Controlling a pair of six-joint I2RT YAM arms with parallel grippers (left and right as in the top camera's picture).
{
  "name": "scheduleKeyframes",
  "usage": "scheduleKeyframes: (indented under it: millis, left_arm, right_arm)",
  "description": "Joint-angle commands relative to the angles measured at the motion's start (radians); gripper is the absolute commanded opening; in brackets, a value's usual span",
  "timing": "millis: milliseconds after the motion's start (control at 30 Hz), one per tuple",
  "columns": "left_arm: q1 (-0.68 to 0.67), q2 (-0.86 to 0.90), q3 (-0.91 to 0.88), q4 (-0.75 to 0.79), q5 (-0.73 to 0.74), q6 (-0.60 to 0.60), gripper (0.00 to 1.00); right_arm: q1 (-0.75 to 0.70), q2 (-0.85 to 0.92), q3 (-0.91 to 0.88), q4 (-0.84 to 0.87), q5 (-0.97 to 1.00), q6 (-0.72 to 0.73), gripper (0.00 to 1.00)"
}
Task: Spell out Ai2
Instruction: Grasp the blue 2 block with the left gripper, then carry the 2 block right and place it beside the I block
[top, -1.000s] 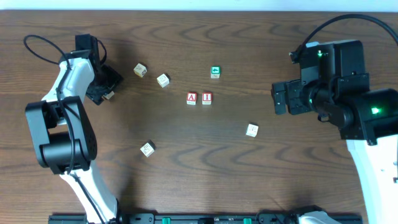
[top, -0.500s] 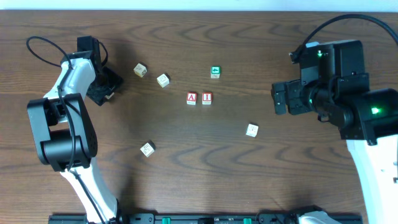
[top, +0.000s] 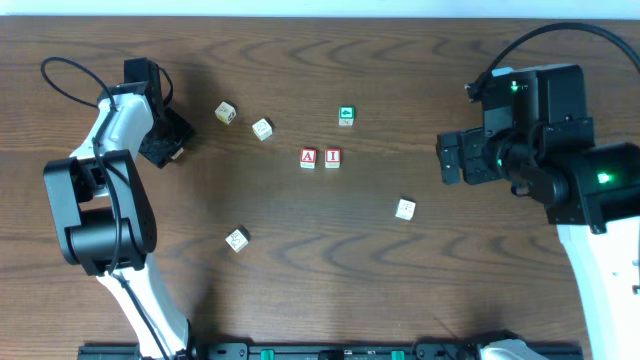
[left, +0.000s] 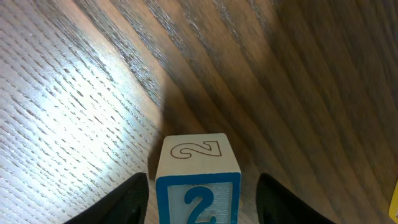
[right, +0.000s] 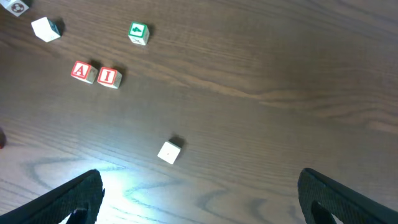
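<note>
A blue "2" block (left: 198, 186) stands on the table between the fingers of my left gripper (left: 199, 199), with a gap on each side, so the gripper is open around it. In the overhead view this gripper (top: 166, 146) is at the far left, and the block (top: 177, 154) peeks out beside it. The red "A" block (top: 308, 157) and red "I" block (top: 333, 157) sit side by side at the centre; they also show in the right wrist view as A (right: 81, 70) and I (right: 109, 76). My right gripper (right: 199, 199) is wide open and empty, off to the right (top: 447, 160).
A green block (top: 346, 116) lies behind the "I". Pale blocks lie at the back left (top: 226, 113) (top: 262, 128), at the front left (top: 237, 239) and at the right of centre (top: 405, 209). A black cable loops near the left arm (top: 60, 75).
My left gripper has shifted and turned slightly around the "2" block. The right arm and the other blocks have not moved.
</note>
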Motion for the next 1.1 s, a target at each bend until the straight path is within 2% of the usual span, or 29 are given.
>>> scheduleKeyframes:
  millis: [0,367,667,833,1000,1067]
  left_arm:
    - [0.005,0.013,0.02,0.0,-0.024,0.002,0.52]
    - [0.005,0.013,0.02,-0.008,-0.042,0.003,0.33]
    - [0.003,0.013,0.021,-0.029,-0.04,0.019,0.29]
    - [0.002,0.009,0.061,-0.095,-0.04,0.072,0.18]
    - [-0.009,0.007,0.21,-0.232,-0.033,0.142,0.07]
    - [-0.03,0.006,0.278,-0.281,-0.034,0.179,0.06]
  right_arm:
    - [-0.008,-0.004,0.005,0.0,-0.004,-0.01,0.99]
    - [-0.008,-0.004,0.005,0.006,-0.004,-0.01,0.99]
    - [-0.008,-0.004,0.005,0.018,-0.003,-0.01,0.99]
    - [-0.008,-0.005,0.005,0.036,-0.003,-0.01,0.99]
    - [-0.015,-0.008,0.006,0.072,0.037,-0.01,0.99]
    - [-0.033,-0.016,0.017,0.082,0.047,-0.002,0.99]
